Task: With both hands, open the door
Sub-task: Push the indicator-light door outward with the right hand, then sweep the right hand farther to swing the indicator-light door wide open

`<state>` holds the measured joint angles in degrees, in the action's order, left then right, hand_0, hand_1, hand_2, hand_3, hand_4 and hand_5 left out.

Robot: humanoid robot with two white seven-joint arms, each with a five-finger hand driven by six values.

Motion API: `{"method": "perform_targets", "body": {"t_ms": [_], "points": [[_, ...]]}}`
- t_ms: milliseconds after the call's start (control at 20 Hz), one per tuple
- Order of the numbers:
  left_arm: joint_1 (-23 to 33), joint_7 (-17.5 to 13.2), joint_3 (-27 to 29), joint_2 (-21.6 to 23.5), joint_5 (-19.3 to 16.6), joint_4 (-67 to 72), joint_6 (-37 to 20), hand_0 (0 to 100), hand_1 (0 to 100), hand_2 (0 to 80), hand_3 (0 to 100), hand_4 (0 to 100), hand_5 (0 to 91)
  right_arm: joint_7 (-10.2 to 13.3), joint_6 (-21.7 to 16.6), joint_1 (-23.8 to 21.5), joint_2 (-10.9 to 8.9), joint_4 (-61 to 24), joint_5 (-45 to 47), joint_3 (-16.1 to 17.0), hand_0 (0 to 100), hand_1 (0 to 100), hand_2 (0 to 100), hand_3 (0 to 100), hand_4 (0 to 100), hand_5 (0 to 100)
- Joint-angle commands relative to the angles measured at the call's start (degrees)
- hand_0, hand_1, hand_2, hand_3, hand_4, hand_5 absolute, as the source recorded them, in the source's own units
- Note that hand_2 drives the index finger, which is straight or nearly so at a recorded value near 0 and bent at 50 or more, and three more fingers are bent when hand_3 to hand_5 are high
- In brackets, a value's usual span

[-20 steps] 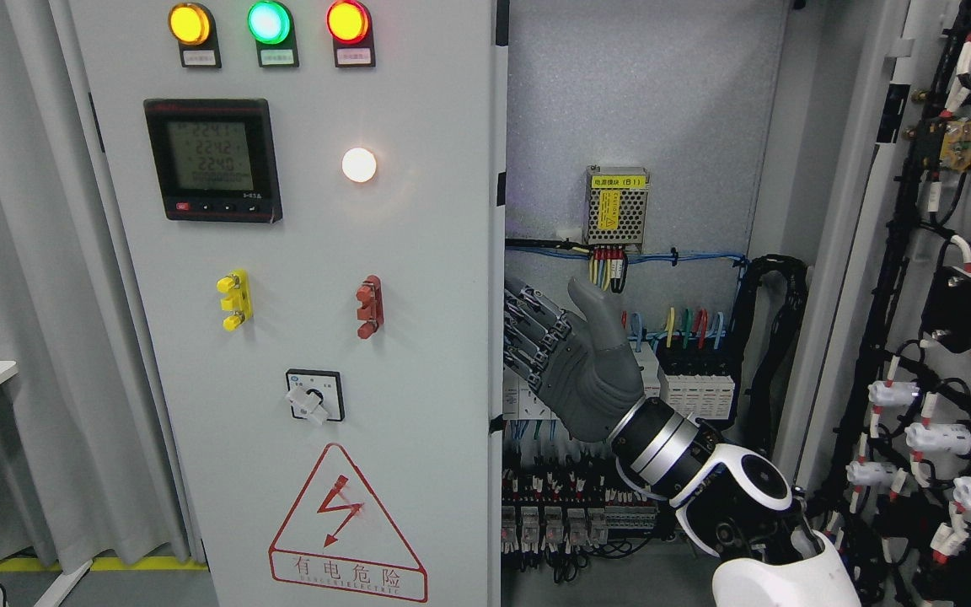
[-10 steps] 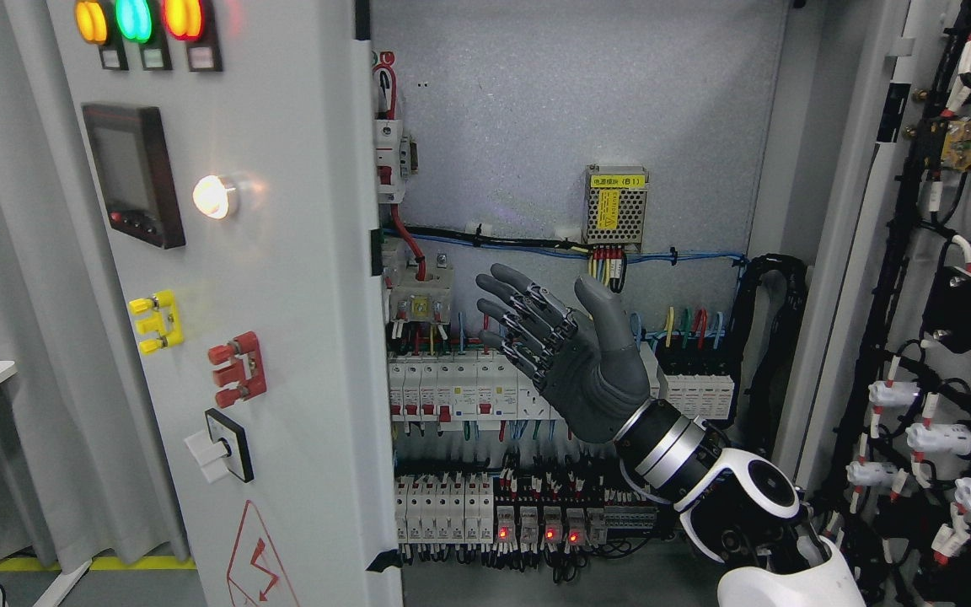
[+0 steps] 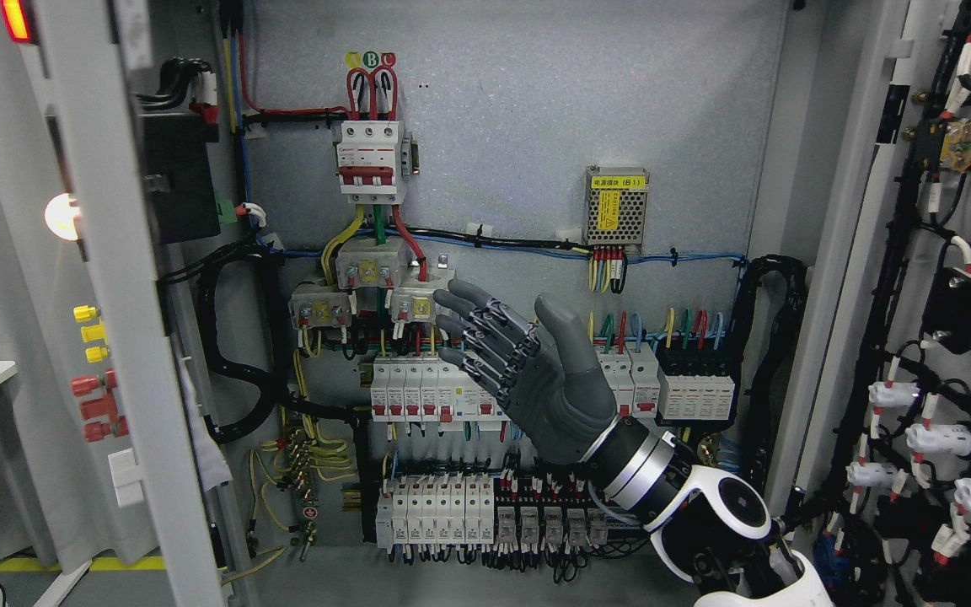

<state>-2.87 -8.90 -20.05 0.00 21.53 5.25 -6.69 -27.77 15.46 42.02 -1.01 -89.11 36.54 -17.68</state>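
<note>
1. While the left door (image 3: 106, 337) of the electrical cabinet is swung wide at the picture's left, its edge, a sliver of its front and a black box on its inner face are seen, with yellow (image 3: 88, 331) and red knobs (image 3: 96, 407) and a lit white lamp (image 3: 61, 216) on that front.
2. The right hand (image 3: 512, 371) is held up in front of the cabinet interior, its arm entering from the lower right.
3. Its fingers (image 3: 485, 330) are spread and extended toward the left, the thumb (image 3: 560, 324) raised; nothing is held, and the door is not touched.
4. Behind the hand, rows of white circuit breakers (image 3: 426, 389) are mounted on the grey back panel (image 3: 519, 110).
5. A three-pole breaker (image 3: 372, 160) with red, green and yellow wires is fixed higher up, and a small meshed power supply (image 3: 617, 207) with a yellow label sits to its right.
6. The right door (image 3: 941, 295) stands open at the picture's right, its inner face covered with black cable looms and white connectors.
7. The left hand is not seen.
</note>
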Motion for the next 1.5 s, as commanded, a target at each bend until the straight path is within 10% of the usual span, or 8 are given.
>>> {"method": "perform_targets", "body": {"t_ms": [0, 1453], "points": [[0.06, 0.02, -0.08, 0.00, 0.00, 0.03, -0.08, 30, 0, 2.8, 3, 4, 0.0, -1.58, -0.07, -0.88, 1.01, -2.38, 0.20, -10.18, 22, 0, 0, 0, 0, 0], [-0.03, -0.15, -0.08, 0.00, -0.09, -0.06, -0.08, 30, 0, 2.8, 3, 4, 0.0, -3.08, -3.33, 3.07, 1.01, -3.17, 9.87, -27.58, 22, 0, 0, 0, 0, 0]]}}
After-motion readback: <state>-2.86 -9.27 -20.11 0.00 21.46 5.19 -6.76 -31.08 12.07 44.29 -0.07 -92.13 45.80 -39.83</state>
